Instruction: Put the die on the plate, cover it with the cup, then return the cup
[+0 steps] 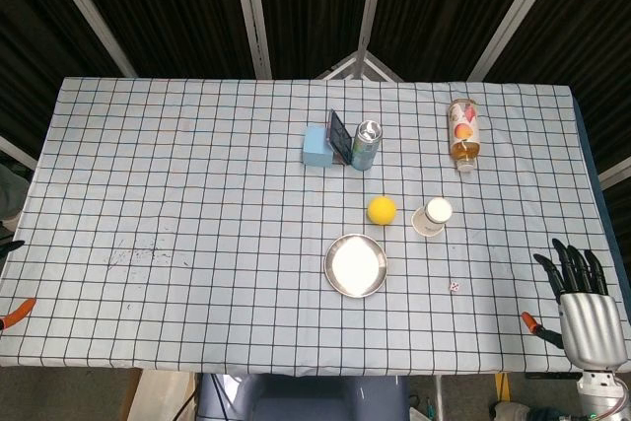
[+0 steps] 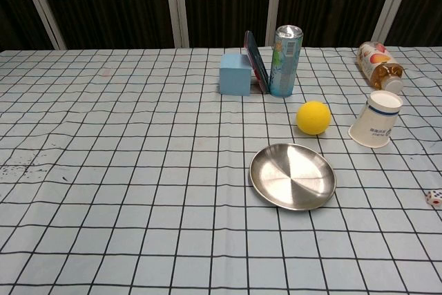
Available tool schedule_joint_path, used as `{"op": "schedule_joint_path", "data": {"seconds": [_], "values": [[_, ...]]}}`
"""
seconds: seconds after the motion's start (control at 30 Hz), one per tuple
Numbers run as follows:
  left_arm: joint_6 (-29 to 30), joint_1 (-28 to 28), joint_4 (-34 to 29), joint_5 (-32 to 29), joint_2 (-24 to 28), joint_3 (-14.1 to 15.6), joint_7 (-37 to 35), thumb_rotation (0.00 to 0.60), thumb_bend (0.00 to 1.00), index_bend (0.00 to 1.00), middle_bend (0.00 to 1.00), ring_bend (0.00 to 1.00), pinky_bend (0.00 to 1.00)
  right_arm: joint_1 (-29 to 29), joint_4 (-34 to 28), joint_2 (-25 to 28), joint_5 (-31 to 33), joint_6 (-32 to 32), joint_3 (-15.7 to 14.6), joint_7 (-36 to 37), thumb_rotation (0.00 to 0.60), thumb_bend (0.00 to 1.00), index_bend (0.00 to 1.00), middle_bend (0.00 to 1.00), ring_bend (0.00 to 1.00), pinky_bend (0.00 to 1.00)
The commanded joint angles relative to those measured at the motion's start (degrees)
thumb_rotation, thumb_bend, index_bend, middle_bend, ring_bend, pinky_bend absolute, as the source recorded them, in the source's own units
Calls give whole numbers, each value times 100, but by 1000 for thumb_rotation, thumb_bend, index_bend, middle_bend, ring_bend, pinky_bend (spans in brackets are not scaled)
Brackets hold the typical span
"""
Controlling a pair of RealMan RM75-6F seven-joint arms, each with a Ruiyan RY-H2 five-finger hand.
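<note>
A small white die (image 1: 455,287) (image 2: 434,198) lies on the checked cloth, right of the round steel plate (image 1: 356,265) (image 2: 292,175), which holds nothing. The white paper cup (image 1: 432,217) (image 2: 376,128) stands upside down on the cloth behind the die, right of a yellow ball. My right hand (image 1: 584,308) is over the table's near right corner, fingers spread and holding nothing, well right of the die. Of my left hand (image 1: 18,312) only an orange thumb tip and a dark fingertip show at the left edge, far apart from each other. The chest view shows neither hand.
A yellow ball (image 1: 382,209) (image 2: 313,117) sits just behind the plate. Further back stand a light blue box (image 1: 316,146), a dark card leaning on it, and a drink can (image 1: 366,144) (image 2: 286,60). A juice bottle (image 1: 462,132) (image 2: 378,64) lies at the back right.
</note>
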Motion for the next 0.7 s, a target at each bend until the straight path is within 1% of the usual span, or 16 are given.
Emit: {"op": "schedule_joint_path", "data": {"seconds": [0.03,0.13,0.27,0.37,0.5,0.6,0.7], "values": [[-98,-41,-10,-57,-20,-16,55,600,297,191,0,0,24,-17,-61,-96,158,-7,53,-40,600,93,211,81,56,0],[-172,-64,-58,-59,-11,2,109,600,296,191,0,0,24,-8,-148,-185,308,-169,14,-59,600,93,220,81,56,0],[-110,-37,-75,27,-16,39,192,600,296,191,0,0,24,35,-313,-228,402,-400,-60,-8,600,93,267,81,56,0],[-159,-49,-91,-14,-20,35,221,600,297,191,0,0,24,64,-403,-320,491,-494,-53,3,600,93,309,81,60,0],[-273,-89,-137,-104,-23,12,254,600,296,191,0,0,24,41,-662,-709,1152,-662,97,3,600,90,315,81,63,0],[-294,-110,-159,-61,-28,25,304,600,297,191,0,0,24,180,-839,-831,1596,-1110,163,121,600,90,317,81,63,0],[-324,-127,-161,-44,-33,35,330,600,297,191,0,0,24,398,-765,-884,1894,-1467,289,-17,600,100,332,81,63,0]]}}
